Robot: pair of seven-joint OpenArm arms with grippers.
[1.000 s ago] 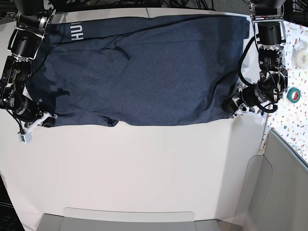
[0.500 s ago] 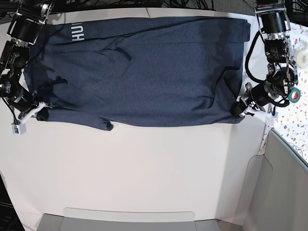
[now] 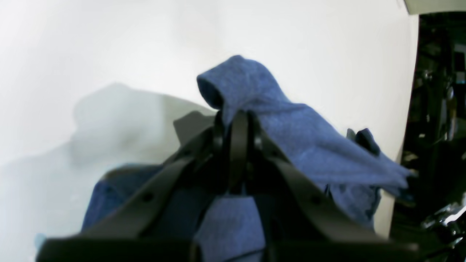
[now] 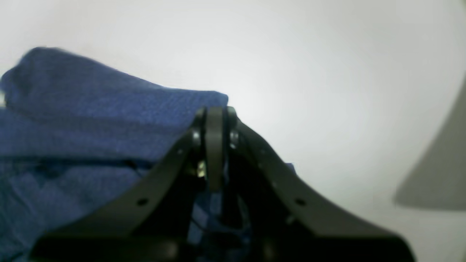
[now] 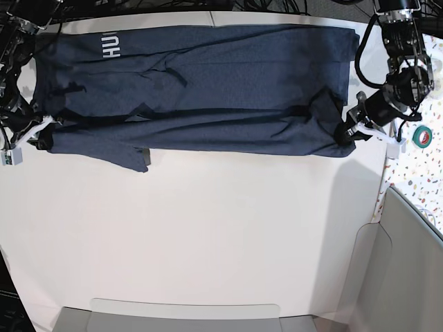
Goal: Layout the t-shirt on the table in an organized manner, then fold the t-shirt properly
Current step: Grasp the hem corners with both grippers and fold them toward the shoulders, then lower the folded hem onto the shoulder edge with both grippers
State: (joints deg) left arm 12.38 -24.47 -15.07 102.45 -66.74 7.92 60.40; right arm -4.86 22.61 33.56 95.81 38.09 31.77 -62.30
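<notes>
I can read white block letters "HU" point(image 5: 111, 47) on the t-shirt point(image 5: 208, 76) near its far corner on the base view's left; the rest of the print is folded under or out of sight.

Off to the base view's right runs a speckled strip point(image 5: 432, 104) with a roll of green tape point(image 5: 423, 135) lying on it, just beside my left arm. A grey panel point(image 5: 408, 270) stands at the near corner on that side. Cables hang behind the tabletop's point(image 5: 208, 235) far edge.

The t-shirt is stretched as a wide dark band across the far part of the white tabletop, its near edge doubled over, with a small flap hanging down toward the base view's left.

My left claw point(image 5: 348, 131) is clamped together on the shirt's near corner at the base view's right end; in the left wrist view a fold of blue cloth rides up over the closed tips. My right claw point(image 5: 38, 131) is likewise clamped on the opposite near corner, and its wrist view shows cloth pinched between the closed tips.
</notes>
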